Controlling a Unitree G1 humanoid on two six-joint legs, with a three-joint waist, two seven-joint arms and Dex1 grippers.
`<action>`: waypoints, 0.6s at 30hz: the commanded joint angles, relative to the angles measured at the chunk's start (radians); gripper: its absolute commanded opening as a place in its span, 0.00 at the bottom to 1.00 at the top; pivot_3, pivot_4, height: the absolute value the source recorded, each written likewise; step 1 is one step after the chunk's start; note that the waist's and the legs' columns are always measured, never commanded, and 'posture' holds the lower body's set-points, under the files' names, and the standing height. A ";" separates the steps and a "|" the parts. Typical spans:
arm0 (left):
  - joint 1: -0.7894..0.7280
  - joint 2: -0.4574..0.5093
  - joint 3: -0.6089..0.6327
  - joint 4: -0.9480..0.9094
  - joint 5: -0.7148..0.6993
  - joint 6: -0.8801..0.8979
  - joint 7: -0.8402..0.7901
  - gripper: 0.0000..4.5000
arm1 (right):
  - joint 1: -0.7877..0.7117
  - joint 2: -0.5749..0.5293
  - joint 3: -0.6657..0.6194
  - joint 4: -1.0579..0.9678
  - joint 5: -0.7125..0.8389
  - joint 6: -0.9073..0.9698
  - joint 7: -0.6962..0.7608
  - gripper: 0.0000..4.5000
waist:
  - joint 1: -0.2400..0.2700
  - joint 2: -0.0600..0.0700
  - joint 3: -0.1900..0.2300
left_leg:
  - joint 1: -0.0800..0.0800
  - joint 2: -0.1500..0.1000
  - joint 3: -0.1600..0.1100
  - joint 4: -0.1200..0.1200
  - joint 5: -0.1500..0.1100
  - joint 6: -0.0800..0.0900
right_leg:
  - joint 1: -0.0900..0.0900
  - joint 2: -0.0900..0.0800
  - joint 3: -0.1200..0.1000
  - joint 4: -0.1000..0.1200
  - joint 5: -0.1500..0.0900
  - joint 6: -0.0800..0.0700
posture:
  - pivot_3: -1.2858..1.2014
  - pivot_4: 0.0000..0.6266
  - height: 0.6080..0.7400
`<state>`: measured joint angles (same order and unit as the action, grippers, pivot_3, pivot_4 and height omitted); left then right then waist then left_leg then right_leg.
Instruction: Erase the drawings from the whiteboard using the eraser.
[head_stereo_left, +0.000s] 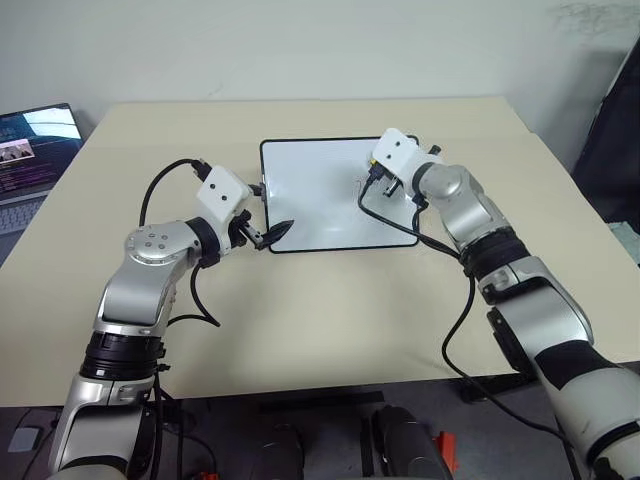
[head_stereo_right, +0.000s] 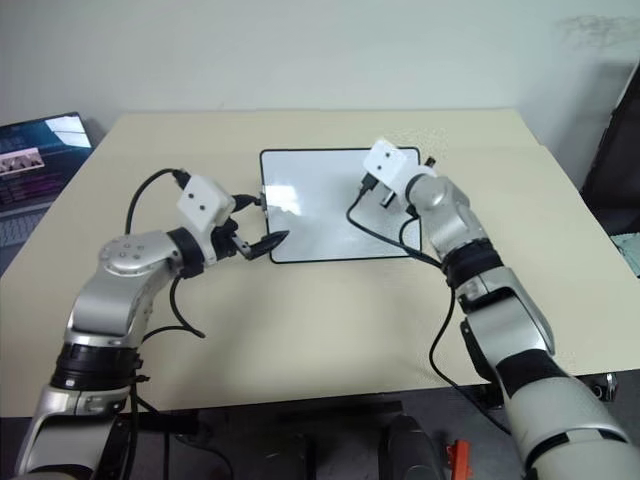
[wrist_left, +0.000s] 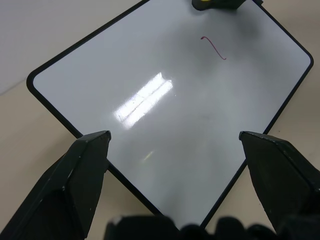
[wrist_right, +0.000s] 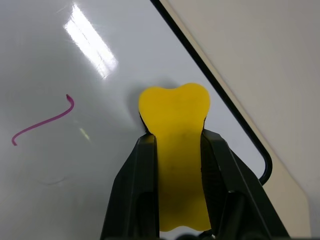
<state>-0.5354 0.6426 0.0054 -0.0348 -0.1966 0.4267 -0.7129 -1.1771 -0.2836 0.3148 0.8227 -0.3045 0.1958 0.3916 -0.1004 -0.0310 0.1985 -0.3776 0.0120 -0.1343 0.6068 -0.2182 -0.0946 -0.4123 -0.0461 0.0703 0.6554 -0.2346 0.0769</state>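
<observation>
On the desk (head_stereo_left: 330, 300), the board (wrist_left: 165, 115) is nearly clean: one reddish squiggle (wrist_right: 42, 121) is left to wipe. The right tool (wrist_right: 175, 145), clamped on the eraser (wrist_right: 175, 150), sits near that mark. The left tool (wrist_left: 172, 142) stands apart over the board's near edge.

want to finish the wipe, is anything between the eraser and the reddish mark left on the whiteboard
Nothing visible stands in the way. The right pincer is shut on the eraser, which sits over the whiteboard beside the reddish mark, with bare white surface between them. The left pincer is open at the board's near corner, apart from that path.
</observation>
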 joint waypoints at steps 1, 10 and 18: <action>-0.012 0.012 0.018 -0.033 0.002 -0.006 0.002 1.00 | 0.013 0.035 0.053 -0.010 -0.021 -0.012 0.094 0.17 | -0.006 0.000 0.000 | 0.000 0.000 0.000 0.000 0.000 0.000 | 0.000 0.000 0.000 -0.001 0.000 0.000 | 0.52 0.24 1.00; 0.005 0.015 0.026 -0.050 -0.001 0.007 0.008 1.00 | 0.168 -0.030 0.225 -0.152 -0.112 0.011 0.388 0.17 | -0.009 0.000 0.000 | 0.004 0.000 0.000 0.001 0.000 0.000 | 0.004 0.000 0.000 -0.001 0.000 0.001 | 0.52 0.24 1.00; -0.010 0.011 0.018 -0.036 0.001 0.005 0.005 1.00 | 0.069 -0.022 0.120 -0.043 -0.095 0.033 0.203 0.17 | -0.003 0.000 0.000 | 0.007 0.000 0.000 0.002 0.000 0.000 | 0.008 0.000 0.000 0.000 0.000 0.000 | 0.52 0.24 1.00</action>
<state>-0.5243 0.6448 0.0064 -0.0426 -0.1968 0.4372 -0.7095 -1.0712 -0.2754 0.4926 0.7108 -0.3755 0.1842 0.6904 -0.1038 -0.0311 0.1985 -0.3703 0.0121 -0.1342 0.6091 -0.2174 -0.0946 -0.4047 -0.0460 0.0705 0.6551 -0.2350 0.0768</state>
